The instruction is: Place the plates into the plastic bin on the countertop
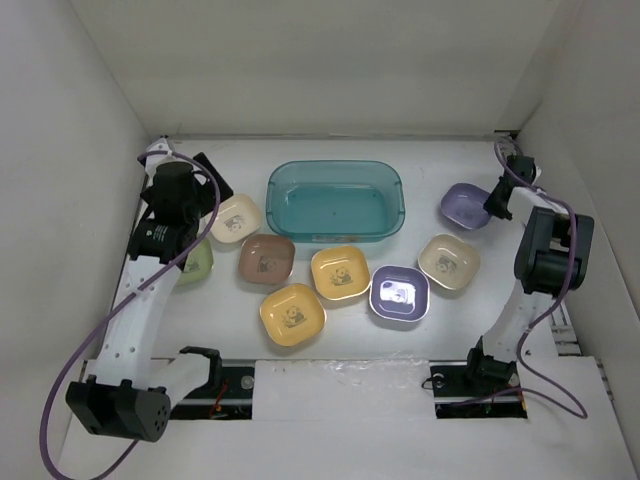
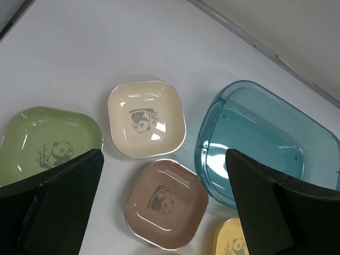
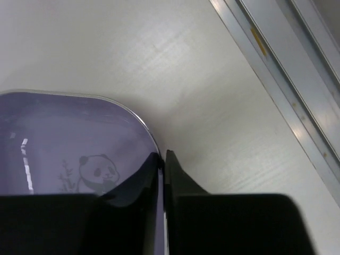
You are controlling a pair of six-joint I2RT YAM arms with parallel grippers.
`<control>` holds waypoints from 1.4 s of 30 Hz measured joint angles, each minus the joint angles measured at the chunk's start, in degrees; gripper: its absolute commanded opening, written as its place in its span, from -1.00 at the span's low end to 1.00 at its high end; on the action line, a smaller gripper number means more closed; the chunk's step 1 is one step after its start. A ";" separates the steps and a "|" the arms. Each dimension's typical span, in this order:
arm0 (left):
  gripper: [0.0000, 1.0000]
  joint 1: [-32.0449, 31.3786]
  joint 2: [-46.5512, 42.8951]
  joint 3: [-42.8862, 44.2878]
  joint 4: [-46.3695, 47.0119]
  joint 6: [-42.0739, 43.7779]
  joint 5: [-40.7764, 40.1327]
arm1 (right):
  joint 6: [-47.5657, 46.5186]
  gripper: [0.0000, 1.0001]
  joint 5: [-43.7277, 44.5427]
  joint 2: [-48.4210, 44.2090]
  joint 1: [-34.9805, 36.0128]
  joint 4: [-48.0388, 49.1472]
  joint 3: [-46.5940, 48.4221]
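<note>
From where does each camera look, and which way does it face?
Top external: above and behind the bases, looking down on the countertop; left arm and right arm show.
Left wrist: on the left arm, looking down past the open left hand at the cream plate and plastic bin.
Right wrist: on the right arm, looking down at the lavender plate, rim pinched by the right hand.
Shared: top external and left wrist both show the plastic bin.

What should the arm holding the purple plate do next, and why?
Probably carry the lavender plate leftward over the plastic bin: the right gripper is shut on its rim, and the bin beside it holds no plates yet.
</note>
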 measured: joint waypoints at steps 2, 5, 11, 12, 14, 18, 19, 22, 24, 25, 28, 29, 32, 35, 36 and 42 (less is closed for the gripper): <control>0.99 0.00 0.63 0.00 0.04 -0.02 -0.31 | 0.68 -1.00 -1.70 0.28 -0.04 0.39 2.19; 0.99 0.00 2.75 0.04 -0.02 -0.48 -0.61 | 0.85 -1.00 -2.82 0.42 0.15 0.83 4.52; 0.99 0.00 11.19 0.31 -2.16 -2.36 -1.14 | 3.17 -1.00 -3.19 0.85 3.02 0.59 5.73; 0.99 0.00 12.57 0.50 -2.56 -2.58 -1.22 | 3.76 -1.00 -3.19 0.85 3.89 0.61 6.29; 0.99 0.00 15.69 1.66 -3.52 -2.97 -1.68 | 4.63 -1.00 -3.19 0.83 5.81 0.70 8.15; 0.99 1.88 21.55 6.62 -4.81 -3.02 -0.90 | 5.22 -1.00 -1.60 -0.13 10.51 1.81 13.11; 0.99 2.97 22.75 8.13 -4.76 -2.99 -0.35 | 5.33 -1.00 -1.53 -0.63 11.80 2.49 14.21; 0.99 5.75 26.10 12.44 -4.96 -2.71 -0.11 | 4.85 -1.00 -1.90 -2.40 15.26 3.43 17.59; 0.99 7.08 29.09 15.89 -4.96 -2.23 -0.83 | 3.85 -1.00 -1.92 -3.76 18.10 4.24 19.45; 0.99 7.30 31.01 17.49 -4.94 -1.90 -1.16 | 3.13 -1.00 -1.97 -4.46 19.45 4.81 19.98; 0.99 7.41 37.31 21.51 -5.38 -1.07 -1.62 | 1.16 -1.00 -3.43 -6.32 23.69 5.79 20.50; 0.99 7.41 39.89 22.64 -5.62 -0.81 -1.64 | 0.37 -1.00 -3.91 -6.82 25.05 6.08 20.31; 0.99 7.39 46.73 24.76 -6.43 -0.02 -1.57 | -1.44 -1.00 -5.99 -7.63 28.98 6.45 18.84; 0.99 7.41 50.77 25.44 -8.74 0.42 -1.64 | -3.87 -1.00 -9.79 -6.75 31.93 6.43 18.08; 0.99 7.41 51.47 25.55 -9.49 0.50 -1.77 | -4.61 -1.00 -10.78 -6.14 32.52 6.47 18.08; 0.69 7.43 51.76 25.73 -11.54 0.39 -3.15 | -7.50 -1.00 -13.97 -1.84 35.21 5.99 16.96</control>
